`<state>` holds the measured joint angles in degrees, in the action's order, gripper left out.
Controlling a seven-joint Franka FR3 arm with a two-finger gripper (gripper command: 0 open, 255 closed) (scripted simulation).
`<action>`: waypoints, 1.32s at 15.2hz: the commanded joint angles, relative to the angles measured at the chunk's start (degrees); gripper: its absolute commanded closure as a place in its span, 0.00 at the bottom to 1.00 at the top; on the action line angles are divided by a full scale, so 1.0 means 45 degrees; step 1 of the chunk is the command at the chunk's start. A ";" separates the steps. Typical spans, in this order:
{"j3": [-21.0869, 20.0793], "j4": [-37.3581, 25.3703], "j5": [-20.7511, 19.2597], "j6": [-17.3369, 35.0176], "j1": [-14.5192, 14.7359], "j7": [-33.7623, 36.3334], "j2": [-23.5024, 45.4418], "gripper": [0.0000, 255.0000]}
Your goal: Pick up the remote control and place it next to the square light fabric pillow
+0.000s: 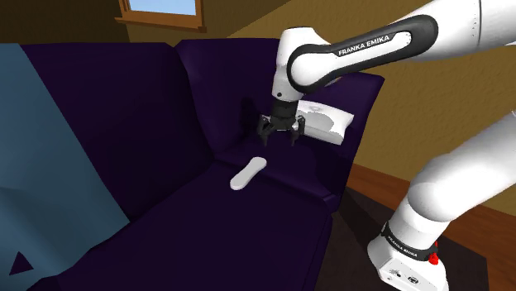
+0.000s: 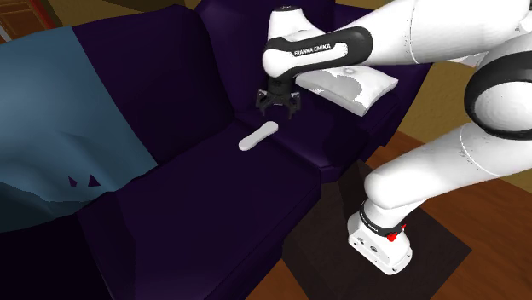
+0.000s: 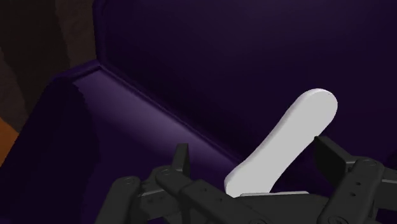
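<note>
The remote [image 1: 246, 174] is seen lying flat on the sofa [image 1: 207, 219] seat, not yet lifted. The hand [image 1: 279, 140] is poised just above it, fingers spread, nothing grasped. Grasping, lifting and placing beside the pillow [image 1: 327, 122] are judged to remain.

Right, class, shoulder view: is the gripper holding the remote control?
No: the remote control lies flat on the sofa seat, and the open gripper hangs above it without touching it.

Purple sofa [image 1: 207, 223], blue throw [image 1: 50, 165], window [image 1: 161, 8], dk rug [image 2: 435, 249]
</note>
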<state>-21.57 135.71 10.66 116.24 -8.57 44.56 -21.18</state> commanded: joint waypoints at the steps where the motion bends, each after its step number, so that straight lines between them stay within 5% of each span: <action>1: -0.0572 -0.0260 -0.0293 0.0687 -0.0301 0.1641 0.1017 0.00; 7: -0.1545 -0.1836 -0.2189 0.1963 -0.0975 0.6515 0.4483 0.00; 12: -0.1213 -0.3541 -0.4001 0.2379 -0.0744 1.0357 0.7361 0.00; 20: -0.0892 -0.3257 -0.4646 0.3526 -0.0510 1.0993 0.8370 0.00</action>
<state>-25.77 120.88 -9.66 131.14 -11.11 93.52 15.61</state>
